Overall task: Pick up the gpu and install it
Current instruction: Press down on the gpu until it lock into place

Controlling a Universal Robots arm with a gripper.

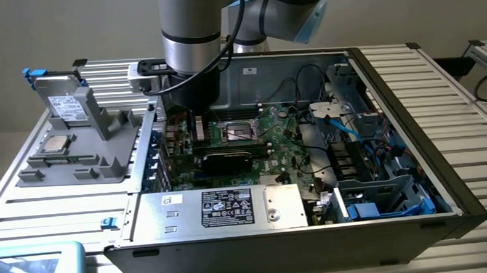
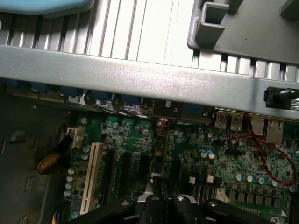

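Gpu: stiff, light, fragile card, pinched at bare top edge by end effector above motherboard.

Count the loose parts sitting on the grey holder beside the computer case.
3: a silver drive standing at the far end, a square silver chip mid-holder, a thin green stick near the front. The holder may hide others.

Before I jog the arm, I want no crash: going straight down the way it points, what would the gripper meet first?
Probably the gpu, standing in its slot on the motherboard, straight below the shut gripper; how close is unclear.
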